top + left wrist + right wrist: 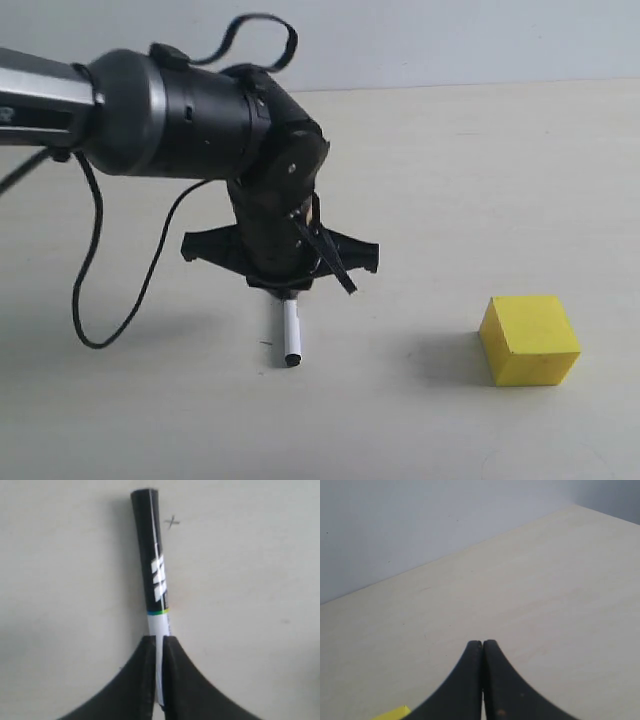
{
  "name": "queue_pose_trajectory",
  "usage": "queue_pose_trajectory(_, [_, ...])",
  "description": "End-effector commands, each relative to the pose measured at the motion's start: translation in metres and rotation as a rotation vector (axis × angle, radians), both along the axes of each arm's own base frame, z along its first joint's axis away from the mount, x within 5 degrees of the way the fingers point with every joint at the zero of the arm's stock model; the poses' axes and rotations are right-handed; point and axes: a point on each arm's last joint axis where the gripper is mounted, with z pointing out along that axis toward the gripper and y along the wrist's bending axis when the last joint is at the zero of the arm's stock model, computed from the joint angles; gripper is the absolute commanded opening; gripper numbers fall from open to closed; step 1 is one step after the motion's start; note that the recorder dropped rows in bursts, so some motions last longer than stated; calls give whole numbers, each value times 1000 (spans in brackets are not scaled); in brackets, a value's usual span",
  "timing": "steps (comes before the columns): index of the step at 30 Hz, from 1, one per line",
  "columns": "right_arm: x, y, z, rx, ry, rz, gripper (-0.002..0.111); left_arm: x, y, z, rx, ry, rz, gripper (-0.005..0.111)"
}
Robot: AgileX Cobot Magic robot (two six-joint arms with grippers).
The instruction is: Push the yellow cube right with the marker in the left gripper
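My left gripper [285, 285] points down at the pale table [450, 200], left of centre in the exterior view. It is nearly shut, empty, above the marker [292, 335], whose white barrel and black end stick out below it, on the tabletop. In the left wrist view the jaws [159, 639] are over the white barrel, and the black cap half of the marker [152, 555] with white lettering reaches out past them. The yellow cube [530, 340] rests on the table well to the right of the marker, a wide gap apart. My right gripper [482, 642] is shut on nothing; a corner of the yellow cube [395, 713] shows beside it.
A black cable [90, 280] loops down to the table left of the left arm. A small pencilled cross [172, 522] marks the table near the marker's cap. A pale wall [450, 40] closes the table's far side.
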Motion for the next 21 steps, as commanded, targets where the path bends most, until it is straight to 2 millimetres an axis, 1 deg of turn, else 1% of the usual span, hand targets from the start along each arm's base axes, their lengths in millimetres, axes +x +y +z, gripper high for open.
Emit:
queue_pose_trajectory(1, [0,0,-1,-2,-3,3,0,-7,-2,42,-82,-106,-93,0])
queue_pose_trajectory(4, [0,0,-1,-2,-3,3,0,-14,0,61,-147,-169,-119,0])
queue_pose_trajectory(6, [0,0,-1,-2,-3,3,0,-22,2,76,-222,-245,-160,0])
queue_pose_trajectory(8, [0,0,-1,-2,-3,3,0,-33,6,88,-296,-317,-209,0])
queue_pose_trajectory(10, [0,0,-1,-2,-3,3,0,-46,11,96,-351,-371,-250,0])
queue_pose_trajectory(13, [0,0,-1,-2,-3,3,0,-66,28,103,-426,-446,-309,0])
queue_pose_trajectory(18, [0,0,-1,-2,-3,3,0,-97,66,116,-601,-584,-386,0])
queue_pose_trajectory(21, [0,0,-1,-2,-3,3,0,-113,88,121,-626,-664,-466,0])
